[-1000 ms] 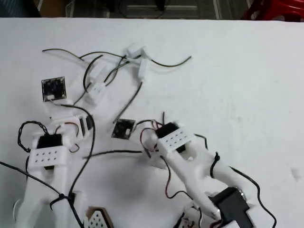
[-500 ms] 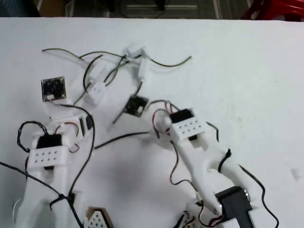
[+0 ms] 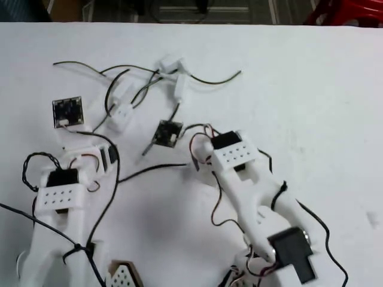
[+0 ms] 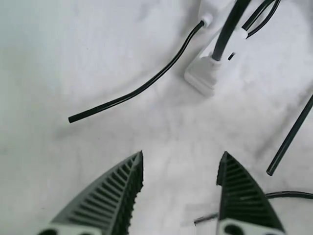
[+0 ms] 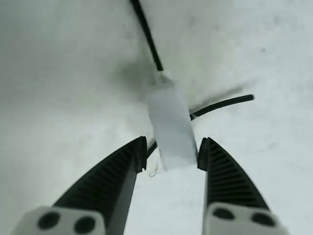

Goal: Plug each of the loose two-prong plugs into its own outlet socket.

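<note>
Several white plug and socket blocks lie among black cables on the white table [image 3: 311,95], among them one block [image 3: 122,112] and a plug [image 3: 179,88]. In the right wrist view my right gripper [image 5: 171,147] is closed, and a white plug [image 5: 170,125] with a black cable shows between its dark ribbed fingertips, held above the table. My left gripper [image 4: 180,159] is open over bare table, with a white block [image 4: 203,78] and cables beyond it. In the high view the left gripper [image 3: 109,156] sits below the tangle.
A dark square board [image 3: 167,133] sits at the right arm's [image 3: 239,158] tip. Another dark square board [image 3: 67,111] shows beyond the left arm [image 3: 60,197]. Loose black cable ends [image 4: 71,119] trail across the table between the arms. A red object [image 3: 347,11] stands past the far edge.
The right arm has swung away from the front edge and to the right, carrying its dark board and a plug up toward the cable tangle. The left arm and the other plugs have stayed put.
</note>
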Robot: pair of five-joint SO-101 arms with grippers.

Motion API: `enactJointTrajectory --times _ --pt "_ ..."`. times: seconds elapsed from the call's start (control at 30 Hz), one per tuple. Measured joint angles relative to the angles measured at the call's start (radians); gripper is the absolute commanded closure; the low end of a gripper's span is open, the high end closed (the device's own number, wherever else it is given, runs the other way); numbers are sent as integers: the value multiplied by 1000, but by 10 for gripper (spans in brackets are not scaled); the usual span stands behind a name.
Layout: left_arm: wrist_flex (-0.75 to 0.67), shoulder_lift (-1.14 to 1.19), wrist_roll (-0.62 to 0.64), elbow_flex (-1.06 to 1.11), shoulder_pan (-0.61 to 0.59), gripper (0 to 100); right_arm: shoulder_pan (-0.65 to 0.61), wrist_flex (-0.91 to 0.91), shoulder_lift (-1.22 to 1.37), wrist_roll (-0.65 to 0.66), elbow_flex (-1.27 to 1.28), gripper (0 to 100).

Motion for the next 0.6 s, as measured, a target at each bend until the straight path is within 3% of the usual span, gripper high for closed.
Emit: enactJointTrajectory --times 0.33,0.47,0.6 --pt "0 0 0 0 0 751 0 3 89 3 -49 833" --pt "0 0 0 0 0 751 0 38 123 3 -89 909" --pt "0 0 0 0 0 751 0 94 172 -97 -146 921"
